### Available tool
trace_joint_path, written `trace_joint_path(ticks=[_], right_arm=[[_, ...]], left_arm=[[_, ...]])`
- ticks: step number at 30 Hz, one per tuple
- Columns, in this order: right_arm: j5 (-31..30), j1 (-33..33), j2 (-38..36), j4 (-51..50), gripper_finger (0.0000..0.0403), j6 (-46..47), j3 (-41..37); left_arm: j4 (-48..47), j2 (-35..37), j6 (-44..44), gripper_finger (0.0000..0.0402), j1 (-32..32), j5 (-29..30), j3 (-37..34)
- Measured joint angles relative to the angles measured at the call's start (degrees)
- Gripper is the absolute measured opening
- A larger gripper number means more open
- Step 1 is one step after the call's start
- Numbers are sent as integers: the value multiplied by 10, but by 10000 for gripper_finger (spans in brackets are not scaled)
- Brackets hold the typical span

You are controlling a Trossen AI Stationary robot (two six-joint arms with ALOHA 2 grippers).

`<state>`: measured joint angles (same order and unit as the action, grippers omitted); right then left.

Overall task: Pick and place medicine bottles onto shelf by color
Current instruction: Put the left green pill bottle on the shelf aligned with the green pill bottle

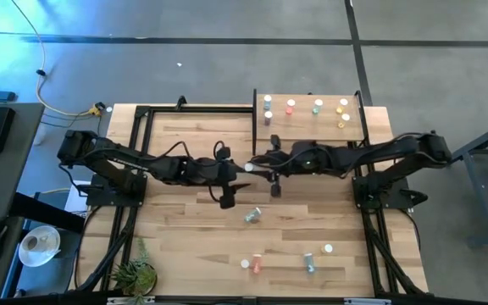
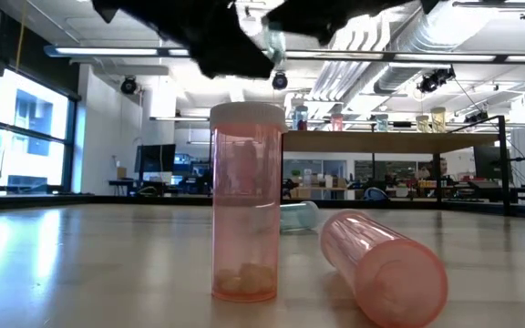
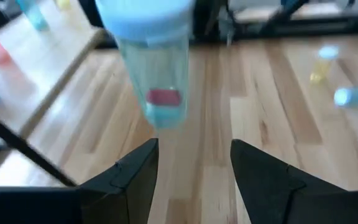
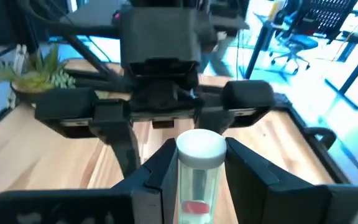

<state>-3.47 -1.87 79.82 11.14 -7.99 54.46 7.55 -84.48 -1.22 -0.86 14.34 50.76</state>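
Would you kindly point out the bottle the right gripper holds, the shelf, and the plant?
held bottle [image 4: 199, 149]: right wrist view, white cap.
shelf [image 1: 305, 121]: high view, bare wood panel.
plant [image 1: 134, 274]: high view, leaves.

Open-plan robotics lab or workshop, exposed ceiling ducts [image 2: 399, 36] above the wooden counter [image 2: 108, 264], desks with monitors [image 2: 158, 164] behind it, grey concrete floor [image 1: 227, 68] around it, office chairs [image 4: 294, 43] beyond
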Motion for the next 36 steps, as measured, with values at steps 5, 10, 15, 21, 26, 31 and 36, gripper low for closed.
trace_joint_path(ticks=[5, 10, 15, 21, 26, 31, 36], right_arm=[[0, 0, -48, -6, 99, 0, 0], [0, 0, -90, -6, 99, 0, 0], [0, 0, -106, -5, 99, 0, 0], [3, 0, -104, -1, 99, 6, 0], [5, 0, -104, 11, 99, 20, 0], [6, 0, -104, 26, 99, 30, 0], [6, 0, -104, 29, 99, 30, 0]], left_arm=[[73, 2, -15, 190, -3, 2, 0], [137, 0, -5, 190, -15, -1, 0], [189, 0, 9, 190, -26, -9, 0], [226, 0, 6, 190, -29, -39, 0], [254, 0, -5, 190, -31, -42, 0], [277, -1, -5, 190, -37, -45, 0], [289, -1, -5, 178, -47, -61, 0]])
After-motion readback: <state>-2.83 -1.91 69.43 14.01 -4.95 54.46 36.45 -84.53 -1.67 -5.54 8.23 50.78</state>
